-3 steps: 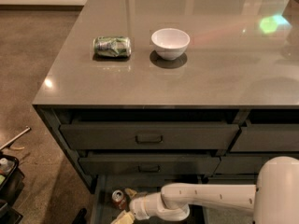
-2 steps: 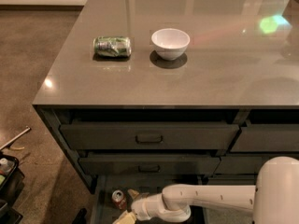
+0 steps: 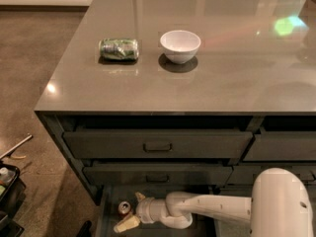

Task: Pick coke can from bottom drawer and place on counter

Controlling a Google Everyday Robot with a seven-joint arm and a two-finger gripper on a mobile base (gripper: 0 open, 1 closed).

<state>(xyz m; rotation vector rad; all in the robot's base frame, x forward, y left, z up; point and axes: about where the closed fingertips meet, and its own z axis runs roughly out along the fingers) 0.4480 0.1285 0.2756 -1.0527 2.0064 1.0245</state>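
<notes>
**A:** Start big. What's the job from here?

**B:** The tabletop (image 3: 222,78) is where things must end up, and it has bare space to the right of the white bowl (image 3: 180,45) and the green can (image 3: 119,49). First comes the grasp, down in the bottom drawer (image 3: 105,216), which stands pulled out at the foot of the cabinet.

**A:** What makes that grasp a good one?

**B:** The arm (image 3: 217,209) reaches in low from the right, just under the drawer above (image 3: 157,177). I'd keep it level, close squarely on the can's body rather than its rim, and grip firmly, since a smooth can could slip. Then draw the can out toward the open front before lifting, because I'd guess a straight rise would knock it against the drawer front overhead.

**A:** And the hand?

**B:** The hand (image 3: 129,211) is inside the drawer near its left end, with its two pale fingers (image 3: 126,224) spread apart. I can't see them pressing on anything.

**A:** Where's the coke can?

**B:** The coke can (image 3: 124,209) stands upright on the drawer floor with its silver top showing. It sits between the spread fingers, close to the tips, with one finger behind it and the other in front. It looks bracketed but not yet gripped.
</notes>
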